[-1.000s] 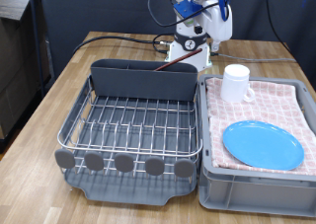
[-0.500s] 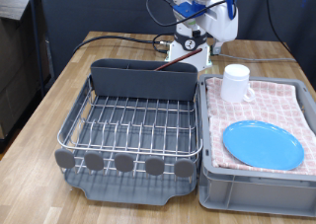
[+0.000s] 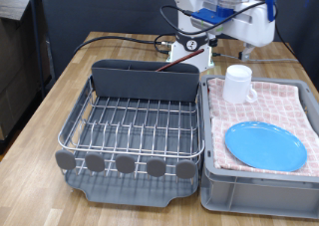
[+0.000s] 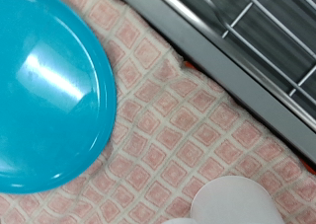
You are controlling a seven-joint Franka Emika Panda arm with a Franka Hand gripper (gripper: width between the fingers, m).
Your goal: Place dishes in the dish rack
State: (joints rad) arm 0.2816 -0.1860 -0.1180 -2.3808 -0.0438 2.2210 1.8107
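The light-blue plate [image 3: 265, 146] lies flat on the pink checked cloth in the grey crate [image 3: 214, 191] at the exterior view's right. The white mug [image 3: 237, 84] stands upside down at the crate's back. The silver wire dish rack [image 3: 135, 126] on its dark grey tray stands to the crate's left, and I see no dishes in it. My gripper [image 3: 242, 49] hangs high above the mug, apart from it. The wrist view shows the plate [image 4: 44, 86], the mug's base [image 4: 232, 202] and the rack's wires [image 4: 267, 32], but no fingers. The wooden spoon stands in the rack's back compartment.
The pink checked cloth [image 4: 168, 125] lines the crate. The rack's tall grey back compartment [image 3: 145, 80] stands near the robot base [image 3: 189, 52]. Black cables [image 3: 125, 39] run across the wooden table [image 3: 70, 87] behind the rack.
The arm has swung towards the exterior view's right, from behind the rack to above the mug. The dishes and the rack have not moved.
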